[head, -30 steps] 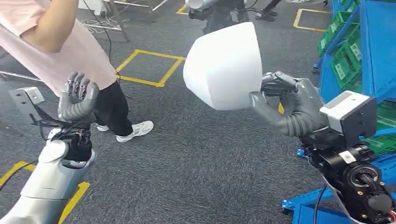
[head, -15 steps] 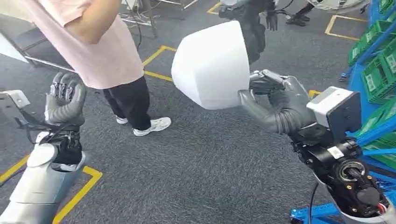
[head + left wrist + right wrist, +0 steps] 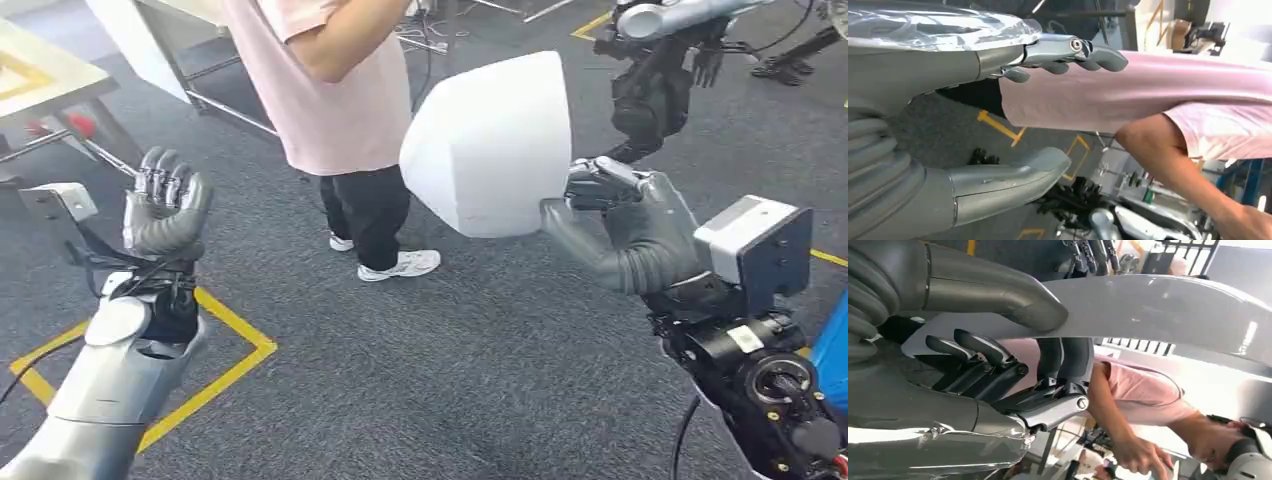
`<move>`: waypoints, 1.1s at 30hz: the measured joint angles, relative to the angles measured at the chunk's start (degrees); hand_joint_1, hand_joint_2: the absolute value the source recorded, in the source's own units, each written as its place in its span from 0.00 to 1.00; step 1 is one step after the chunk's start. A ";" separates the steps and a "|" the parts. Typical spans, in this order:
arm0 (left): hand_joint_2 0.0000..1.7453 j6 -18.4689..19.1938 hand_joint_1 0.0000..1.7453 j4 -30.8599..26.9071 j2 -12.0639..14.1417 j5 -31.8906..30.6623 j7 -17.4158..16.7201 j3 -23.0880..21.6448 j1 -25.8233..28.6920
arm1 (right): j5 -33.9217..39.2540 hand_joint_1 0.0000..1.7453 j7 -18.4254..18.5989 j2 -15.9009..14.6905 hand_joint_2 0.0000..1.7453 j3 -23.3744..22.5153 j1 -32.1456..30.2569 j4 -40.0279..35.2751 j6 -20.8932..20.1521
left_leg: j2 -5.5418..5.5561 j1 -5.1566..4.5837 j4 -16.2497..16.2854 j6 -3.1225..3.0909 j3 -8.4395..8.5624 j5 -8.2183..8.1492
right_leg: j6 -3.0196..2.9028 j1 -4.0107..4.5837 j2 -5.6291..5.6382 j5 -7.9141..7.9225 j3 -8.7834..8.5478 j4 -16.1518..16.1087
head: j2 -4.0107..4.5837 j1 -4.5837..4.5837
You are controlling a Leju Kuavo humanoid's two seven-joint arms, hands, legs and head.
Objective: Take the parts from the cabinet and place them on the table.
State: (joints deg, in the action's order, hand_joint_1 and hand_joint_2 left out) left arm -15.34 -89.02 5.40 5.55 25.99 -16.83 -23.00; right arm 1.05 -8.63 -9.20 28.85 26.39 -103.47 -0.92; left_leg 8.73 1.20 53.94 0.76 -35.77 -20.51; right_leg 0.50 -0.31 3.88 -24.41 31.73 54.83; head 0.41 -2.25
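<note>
A large white rounded part (image 3: 490,145) is held up in front of me by my right hand (image 3: 625,225), thumb on its near side and fingers behind it. In the right wrist view the part (image 3: 1168,310) is a pale curved sheet pinched between the thumb (image 3: 998,295) and the dark fingers (image 3: 983,365). My left hand (image 3: 165,205) is raised at the left, palm toward me, fingers apart and empty. The left wrist view has that hand's thumb (image 3: 1008,182) and fingers (image 3: 1073,52) spread with nothing between them.
A person in a pink shirt (image 3: 335,85) and white shoes (image 3: 400,265) stands close ahead, between my hands. A light table (image 3: 40,75) is at the far left. Another robot's dark arm (image 3: 655,75) stands behind the part. Yellow floor tape (image 3: 215,320) marks the grey carpet.
The whole scene has swung: the blue shelving has slid out at the right, the table has come in at the left. The part stays in my right hand; both hands keep their poses.
</note>
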 joint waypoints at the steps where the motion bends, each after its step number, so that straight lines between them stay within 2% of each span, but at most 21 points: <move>1: 1.00 -0.20 0.00 -0.11 0.04 -0.20 0.00 0.00 0.00 | 0.09 1.00 -0.38 0.00 1.00 0.02 0.06 0.24 -0.29 | 0.82 -0.44 -0.17 0.46 -0.12 0.21 | -0.33 -0.51 -0.96 0.34 -0.41 -0.70 | 0.00 -0.02; 3: 1.00 -0.26 0.00 -0.28 0.15 -0.39 -0.02 0.00 -0.09 | 0.33 1.00 -0.81 0.00 1.00 0.02 0.25 0.96 -0.66 | -4.87 -0.91 2.41 0.72 -1.24 -1.99 | -0.69 -0.66 -2.50 0.86 -1.00 -1.69 | 0.00 0.89; 4: 1.00 -0.27 0.00 -0.28 0.17 -0.42 -0.02 0.00 -0.11 | 0.50 1.00 -1.01 0.00 1.00 0.02 0.31 1.24 -0.72 | -6.72 -0.79 6.51 1.08 -3.29 -4.18 | -0.97 -0.56 -3.36 0.89 -0.97 -1.69 | 0.00 1.60; 6: 1.00 0.00 0.00 -0.28 0.15 -0.39 -0.02 -0.02 0.55 | 0.57 1.00 -1.25 0.00 1.00 0.04 0.11 2.08 -0.79 | -8.14 -0.54 16.17 1.56 -8.19 -7.86 | -1.05 -0.44 -4.98 0.79 -0.88 -1.64 | 0.00 1.88; 7: 1.00 0.20 0.00 -0.26 0.15 -0.37 -0.02 -0.02 0.74 | 0.59 1.00 -1.34 0.00 1.00 0.04 -0.01 2.47 -0.72 | -8.30 -0.44 18.45 1.74 -9.51 -8.13 | -1.02 -0.44 -5.81 0.73 -0.79 -1.56 | -0.02 2.19; 8: 1.00 0.44 0.00 -0.26 0.17 -0.33 -0.02 -0.02 0.76 | 0.59 1.00 -1.34 0.00 1.00 0.02 -0.13 2.78 -0.70 | -8.41 -0.30 17.46 1.88 -9.11 -7.04 | -0.89 -0.45 -6.62 0.62 -0.77 -1.51 | -0.02 2.52; 10: 1.00 0.87 0.00 -0.26 0.17 -0.29 -0.02 -0.02 0.61 | 0.59 1.00 -1.40 0.00 1.00 0.02 -0.24 3.19 -0.66 | -9.30 -0.16 8.76 2.03 -4.39 -2.75 | -0.56 -0.52 -8.07 0.32 -0.86 -1.31 | 0.00 2.93; 11: 1.00 0.96 0.00 -0.26 0.17 -0.22 -0.02 -0.02 0.51 | 0.59 1.00 -1.42 0.00 1.00 0.00 -0.23 3.32 -0.66 | -10.76 -0.19 3.19 2.01 -1.14 -0.72 | -0.33 -0.57 -8.76 0.06 -0.98 -1.11 | -0.02 3.11; 12: 1.00 1.00 0.00 -0.26 0.17 -0.20 -0.02 -0.02 0.29 | 0.59 1.00 -1.49 0.00 1.00 -0.07 -0.27 3.43 -0.64 | -13.40 -0.62 0.05 1.66 0.37 -1.11 | 0.04 -0.23 -9.17 -0.21 -0.97 -0.93 | -0.02 3.48; 16: 1.00 1.11 0.00 -0.24 0.20 -0.15 0.04 -0.02 0.22 | 0.59 1.00 -1.55 0.00 1.00 -0.28 -0.34 3.89 -0.55 | -10.16 -0.90 0.41 -0.45 0.26 -1.00 | 1.29 0.03 -11.36 -0.97 -1.83 -0.97 | 0.00 2.80; 17: 1.00 1.11 0.00 -0.26 0.17 -0.13 0.04 -0.02 0.14 | 0.59 1.00 -1.55 0.00 1.00 -0.35 -0.33 3.96 -0.55 | -9.56 -0.52 0.12 -0.91 0.61 -0.76 | 1.70 -0.27 -10.99 -1.46 -1.70 -0.80 | -0.02 2.84; 18: 1.00 1.13 0.00 -0.26 0.13 -0.15 0.07 -0.02 -0.04 | 0.59 1.00 -1.53 0.00 1.00 -0.39 -0.34 4.09 -0.55 | -8.99 -0.42 0.09 -1.15 0.71 -0.79 | 1.94 -0.48 -7.68 -2.99 -0.92 1.22 | 0.00 2.34; 19: 1.00 1.20 0.00 -0.26 0.13 -0.17 0.09 -0.02 -0.11 | 0.59 1.00 -1.60 -0.02 1.00 -0.50 -0.35 4.09 -0.50 | -8.61 -0.43 0.10 -1.49 0.72 -0.78 | 1.97 -0.61 -5.79 -5.06 0.70 4.98 | -0.02 1.86; 22: 1.00 1.66 0.00 -0.20 -0.07 -0.11 0.09 -0.13 -0.02 | 0.50 1.00 -1.66 -0.02 1.00 -0.44 -0.54 4.48 -0.50 | -6.47 -0.77 0.16 -1.73 0.72 -0.85 | 2.07 -0.46 -4.17 -9.97 7.71 18.92 | 0.00 0.99; 24: 1.00 1.79 0.00 -0.20 -0.11 -0.07 0.13 -0.13 -0.04 | 0.35 1.00 -1.66 -0.02 1.00 -0.44 -0.64 4.79 -0.48 | -4.75 -0.90 0.24 -1.75 0.82 -0.87 | 1.50 -0.26 -3.99 -7.03 7.52 16.72 | -0.02 0.59; 26: 1.00 1.81 0.00 -0.20 -0.11 -0.07 0.13 -0.13 -0.06 | 0.31 1.00 -1.66 -0.02 1.00 -0.46 -0.61 4.90 -0.46 | -3.02 -0.97 0.27 -1.74 0.97 -0.88 | 0.56 -0.06 -2.57 -0.90 3.29 6.13 | -0.02 0.05; 27: 1.00 1.88 0.00 -0.20 -0.13 -0.07 0.15 -0.13 -0.05 | 0.28 1.00 -1.66 -0.02 1.00 -0.48 -0.59 4.90 -0.46 | -2.50 -0.74 0.22 -1.73 0.92 -0.87 | 0.05 -0.04 0.62 0.78 1.62 1.18 | -0.02 -0.13; 28: 1.00 1.92 0.00 -0.15 -0.15 -0.07 0.18 -0.13 -0.13 | 0.20 1.00 -1.66 -0.02 1.00 -0.48 -0.75 5.03 -0.44 | -1.82 -0.91 0.25 -1.33 0.56 -0.69 | -0.25 -0.39 2.80 0.50 0.61 0.62 | 0.00 0.31; 31: 1.00 1.94 0.00 -0.09 -0.15 -0.05 0.22 -0.15 0.31 | 0.15 1.00 -1.69 -0.02 1.00 -0.46 -0.56 5.16 -0.44 | 0.43 0.12 -0.10 -0.16 -0.03 -0.05 | -0.35 0.30 0.57 0.48 0.06 -0.19 | 0.00 -0.39; 32: 1.00 1.92 0.00 -0.13 -0.13 -0.02 0.22 -0.15 0.24 | 0.15 1.00 -1.68 0.04 1.00 -0.46 -0.48 5.16 -0.44 | 0.83 -0.58 -0.26 0.17 -0.05 0.01 | -0.44 -0.40 -0.55 0.60 -0.73 -1.59 | 0.00 -0.33; 33: 1.00 1.92 0.00 -0.11 -0.15 -0.07 0.26 -0.15 0.12 | 0.15 1.00 -1.68 0.09 1.00 -0.39 -0.42 5.18 -0.46 | -3.54 -0.92 0.58 0.24 -0.36 -0.84 | -0.47 -0.48 -1.69 0.97 -1.35 -2.34 | -0.02 -0.06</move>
State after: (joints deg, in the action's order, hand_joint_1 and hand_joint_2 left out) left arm -13.42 -89.13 5.25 5.49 26.25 -16.98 -22.88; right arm 1.20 -10.32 -9.11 28.46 25.97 -98.29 -1.38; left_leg 5.19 0.28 54.52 1.00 -36.13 -21.34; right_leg 0.04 -0.79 2.19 -23.44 30.37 52.50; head 0.39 -2.32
